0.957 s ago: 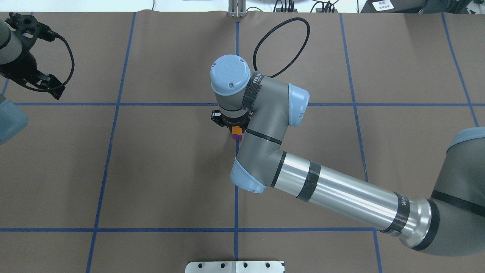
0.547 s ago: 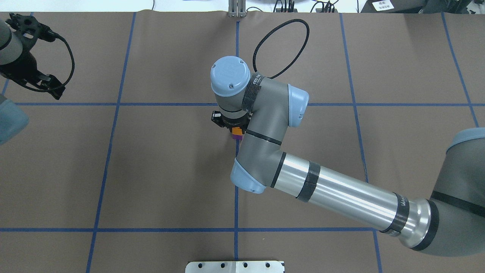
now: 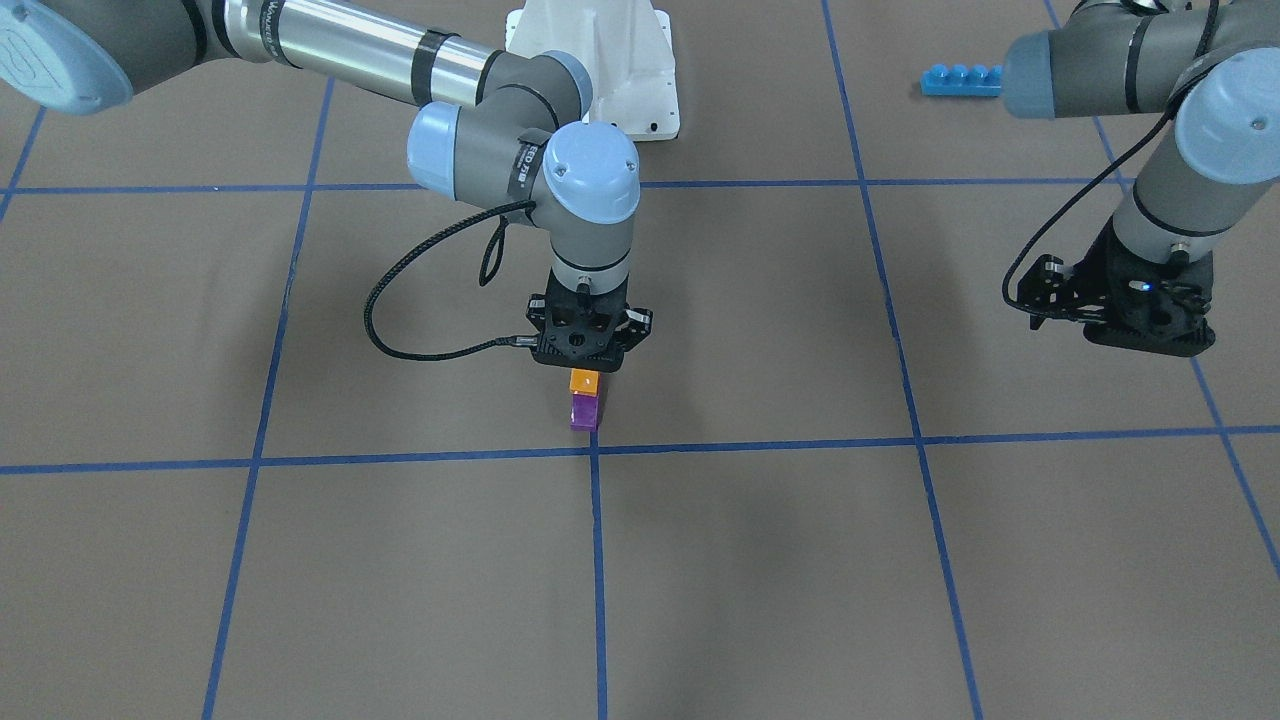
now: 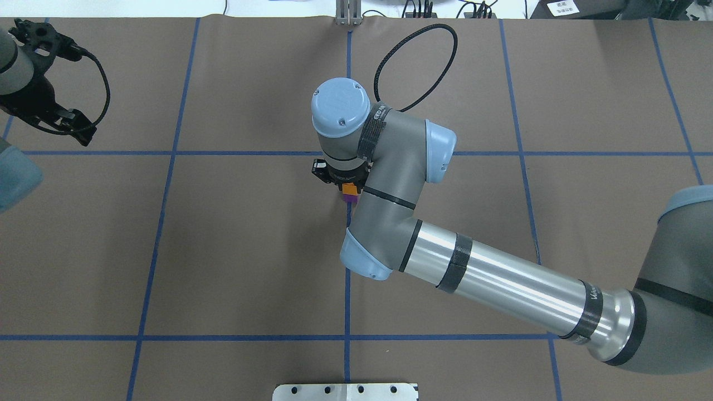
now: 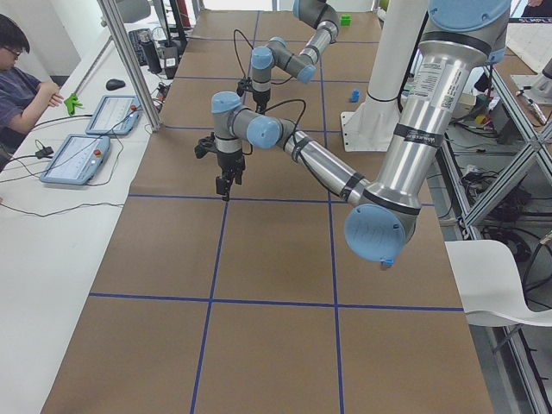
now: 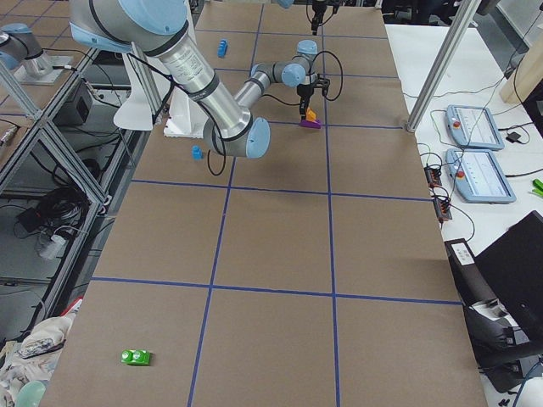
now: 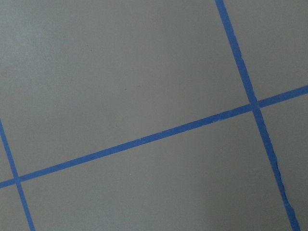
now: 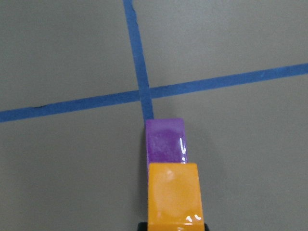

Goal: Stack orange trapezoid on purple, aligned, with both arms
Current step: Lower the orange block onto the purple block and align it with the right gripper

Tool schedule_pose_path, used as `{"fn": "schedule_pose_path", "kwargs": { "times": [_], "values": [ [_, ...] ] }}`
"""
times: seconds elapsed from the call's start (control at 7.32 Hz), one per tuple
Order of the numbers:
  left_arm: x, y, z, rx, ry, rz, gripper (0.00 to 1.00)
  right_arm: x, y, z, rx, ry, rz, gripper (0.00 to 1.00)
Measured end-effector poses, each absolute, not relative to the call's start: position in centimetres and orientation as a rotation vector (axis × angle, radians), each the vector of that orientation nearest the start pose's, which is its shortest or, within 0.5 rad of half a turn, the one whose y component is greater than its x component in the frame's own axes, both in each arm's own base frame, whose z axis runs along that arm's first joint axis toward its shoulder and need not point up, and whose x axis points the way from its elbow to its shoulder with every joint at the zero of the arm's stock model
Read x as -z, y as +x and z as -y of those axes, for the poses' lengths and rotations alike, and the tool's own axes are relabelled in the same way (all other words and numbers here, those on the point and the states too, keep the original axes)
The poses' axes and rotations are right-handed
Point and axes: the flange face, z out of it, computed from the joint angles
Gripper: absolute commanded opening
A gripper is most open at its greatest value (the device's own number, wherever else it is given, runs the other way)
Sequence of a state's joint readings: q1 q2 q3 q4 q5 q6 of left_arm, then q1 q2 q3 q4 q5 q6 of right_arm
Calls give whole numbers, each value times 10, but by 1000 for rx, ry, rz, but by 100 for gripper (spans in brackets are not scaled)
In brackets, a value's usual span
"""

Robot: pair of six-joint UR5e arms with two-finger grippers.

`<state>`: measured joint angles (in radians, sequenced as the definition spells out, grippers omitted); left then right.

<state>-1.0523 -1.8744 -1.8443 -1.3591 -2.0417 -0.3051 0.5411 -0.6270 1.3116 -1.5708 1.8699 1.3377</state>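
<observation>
Two bricks: the right gripper, clamped on the orange brick, should square it over the purple brick, then press; the left gripper is open.

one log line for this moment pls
stage: stacking | orange trapezoid: atop purple, roughly in line | right claw: directly over the stack, grip unclear | left claw: far aside, holding nothing visible

bright even light, soft shadows, small glints on the orange trapezoid.
</observation>
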Motion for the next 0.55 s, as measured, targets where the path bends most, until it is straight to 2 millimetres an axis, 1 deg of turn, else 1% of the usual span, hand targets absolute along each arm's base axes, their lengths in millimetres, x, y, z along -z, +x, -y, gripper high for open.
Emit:
{"fn": "schedule_pose_path", "kwargs": {
  "times": [0.41,0.55],
  "values": [
    [-401,211,548,-293,143,-573,100,-174,-620,493,-189,-8,741,100],
    [-401,211,548,-295,144,-572,100,-169,-614,497,-192,-2,750,100]
  ]
}}
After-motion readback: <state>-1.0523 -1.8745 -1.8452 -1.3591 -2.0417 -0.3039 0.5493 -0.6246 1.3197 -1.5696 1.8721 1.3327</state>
